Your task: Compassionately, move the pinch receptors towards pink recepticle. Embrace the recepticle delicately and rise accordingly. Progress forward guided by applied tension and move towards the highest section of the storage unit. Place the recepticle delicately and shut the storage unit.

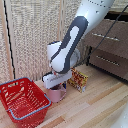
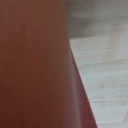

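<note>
Hovering right over small pale pink mug [image 1: 56, 93] on wooden floor beside red wire-mesh basket [image 1: 22, 98], white boxy gripper [image 1: 54, 80]; jaw state unclear. Descend slow, centred, squeeze gently.

one pinch receptor inside pink recepticle [image 1: 56, 93], the other outside; dresser [image 1: 107, 47] cropped.

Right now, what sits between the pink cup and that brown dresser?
In the exterior view, a small colourful box stands on the wooden floor between the pink mug and the dresser.
</note>
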